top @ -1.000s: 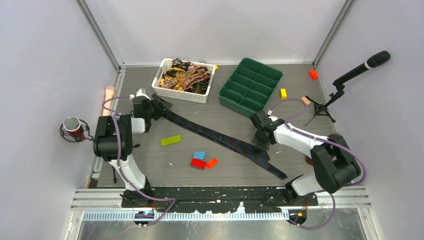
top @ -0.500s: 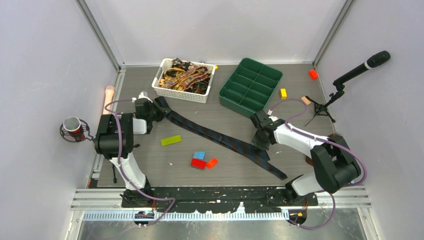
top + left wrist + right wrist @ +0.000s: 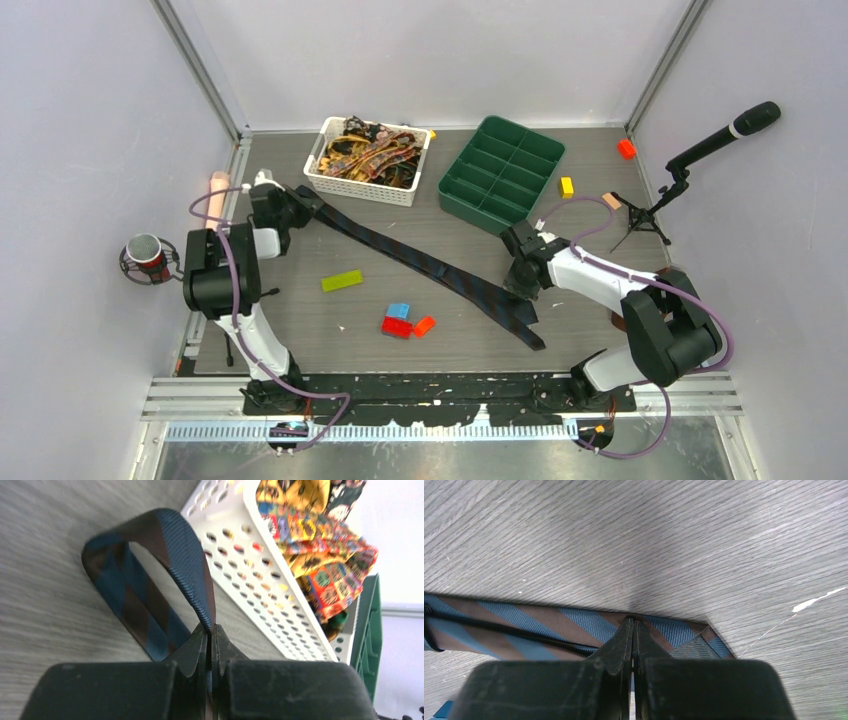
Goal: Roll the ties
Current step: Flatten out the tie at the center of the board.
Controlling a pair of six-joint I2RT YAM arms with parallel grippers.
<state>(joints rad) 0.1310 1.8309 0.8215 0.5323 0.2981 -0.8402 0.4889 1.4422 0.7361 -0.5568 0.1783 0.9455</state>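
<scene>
The left hand (image 3: 288, 207) has shut within the last second on the folded middle of the navy striped tie (image 3: 420, 262). Its wrist view shows the jaws pressed together with the fabric pinched between them, and a loop of tie arching up just beside the white basket (image 3: 365, 190). With that grip it has drawn back toward the far left corner of the surface (image 3: 300, 325), and the tie has followed. The tie now lies straighter, on a diagonal from the basket's near corner toward the right arm, and its narrow end has slid a little toward the middle. The right hand (image 3: 520, 282) has not moved; its jaws are closed, tips down on the tie near the wide end, though whether they nip any fabric cannot be told. By the look of it the tie is being stretched out flat and rolling has not begun. The other patterned ties (image 3: 370, 155) lie heaped in the basket
</scene>
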